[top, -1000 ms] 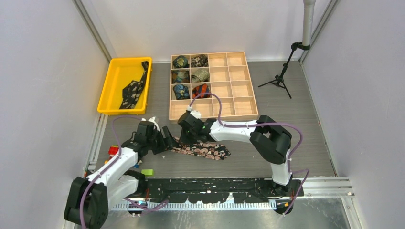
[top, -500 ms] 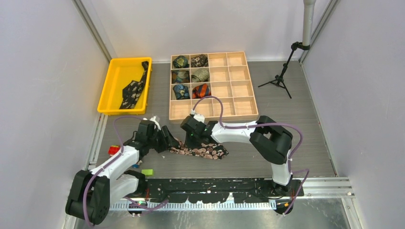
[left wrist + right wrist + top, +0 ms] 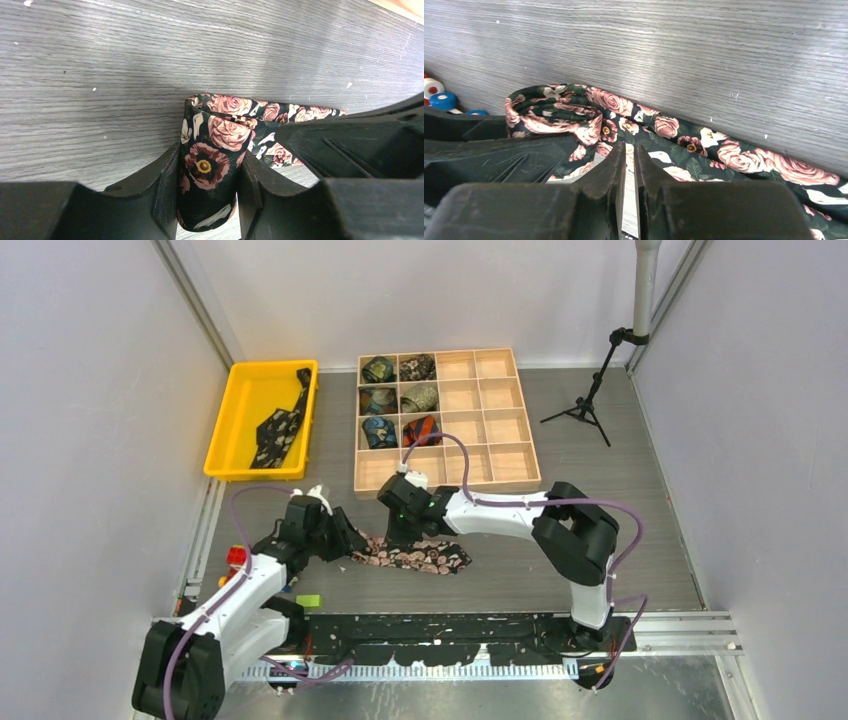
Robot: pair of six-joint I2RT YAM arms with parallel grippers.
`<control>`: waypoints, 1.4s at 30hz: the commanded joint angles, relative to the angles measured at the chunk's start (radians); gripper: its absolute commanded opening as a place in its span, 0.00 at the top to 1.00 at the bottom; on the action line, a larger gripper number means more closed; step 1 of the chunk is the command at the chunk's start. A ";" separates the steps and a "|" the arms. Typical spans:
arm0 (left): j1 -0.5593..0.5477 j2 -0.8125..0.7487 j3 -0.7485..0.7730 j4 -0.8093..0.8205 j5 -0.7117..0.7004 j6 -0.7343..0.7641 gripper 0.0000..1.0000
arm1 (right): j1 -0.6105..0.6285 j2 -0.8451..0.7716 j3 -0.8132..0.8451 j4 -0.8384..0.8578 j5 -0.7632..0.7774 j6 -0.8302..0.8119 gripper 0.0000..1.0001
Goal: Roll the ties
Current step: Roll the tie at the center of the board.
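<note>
floral tie (image 3: 415,556) flat on table (image 3: 628,526), near edge, left of centre. left gripper (image 3: 210,160) jaws part-open, clamping its rolled end; right gripper (image 3: 626,147) jaws almost closed, tips on the flat part, hold unclear.

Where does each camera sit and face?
Top external: above, behind the bases, looking down at the table; left arm, right arm, floral tie between them.
Left wrist: on that arm, looking along the left gripper at the tie's rolled end.
Right wrist: on that arm, past the near-shut right gripper at coil and flat length.
Shared: all show the floral tie.
</note>
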 commanded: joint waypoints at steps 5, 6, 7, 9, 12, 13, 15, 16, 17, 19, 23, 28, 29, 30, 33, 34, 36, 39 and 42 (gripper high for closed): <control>-0.069 -0.027 0.010 -0.026 -0.161 -0.076 0.67 | 0.033 -0.083 0.000 -0.010 0.009 -0.005 0.82; -0.083 -0.027 0.011 -0.029 -0.184 -0.089 0.67 | 0.037 -0.075 -0.006 -0.003 0.005 -0.001 0.82; -0.099 -0.026 0.013 -0.032 -0.216 -0.102 0.68 | 0.042 -0.066 -0.013 0.002 0.000 0.004 0.82; -0.128 -0.024 0.018 -0.041 -0.262 -0.127 0.70 | 0.045 -0.049 -0.032 0.017 -0.006 0.013 0.82; -0.162 -0.024 0.020 -0.043 -0.303 -0.156 0.70 | 0.045 -0.028 -0.046 0.022 -0.005 0.025 0.82; -0.171 -0.025 0.020 -0.044 -0.312 -0.163 0.70 | 0.045 -0.022 -0.044 0.010 0.002 0.029 0.83; -0.186 -0.027 0.022 -0.044 -0.326 -0.170 0.70 | 0.045 -0.010 -0.038 -0.017 0.014 0.031 0.83; -0.192 -0.026 0.024 -0.045 -0.331 -0.171 0.71 | 0.045 -0.002 -0.038 -0.021 0.017 0.032 0.83; -0.196 -0.023 0.026 -0.047 -0.336 -0.172 0.71 | 0.044 0.006 -0.037 -0.026 0.020 0.034 0.83; -0.202 -0.016 0.031 -0.052 -0.338 -0.171 0.71 | 0.042 0.024 -0.032 -0.036 0.020 0.031 0.82; -0.213 -0.019 0.034 -0.063 -0.349 -0.168 0.71 | 0.026 0.059 -0.014 -0.061 0.019 0.011 0.83; -0.217 -0.027 0.027 -0.069 -0.358 -0.163 0.71 | -0.017 0.059 0.004 -0.101 0.040 -0.030 0.83; -0.217 -0.027 0.028 -0.069 -0.357 -0.160 0.71 | -0.027 0.057 0.010 -0.109 0.039 -0.040 0.83; -0.217 -0.027 0.031 -0.069 -0.357 -0.156 0.71 | -0.033 0.056 0.015 -0.116 0.036 -0.050 0.83; -0.217 -0.020 0.037 -0.067 -0.362 -0.144 0.71 | -0.040 0.049 0.030 -0.140 0.036 -0.078 0.83; -0.217 -0.020 0.039 -0.066 -0.366 -0.142 0.71 | -0.040 0.044 0.031 -0.144 0.034 -0.084 0.83; -0.217 -0.018 0.042 -0.066 -0.376 -0.142 0.71 | -0.041 0.031 0.025 -0.145 0.013 -0.086 0.83; -0.217 -0.012 0.044 -0.055 -0.381 -0.139 0.71 | -0.039 -0.001 0.012 -0.141 -0.048 -0.090 0.83; -0.217 -0.003 0.047 -0.047 -0.383 -0.134 0.71 | -0.035 -0.056 0.005 -0.147 -0.072 -0.089 0.82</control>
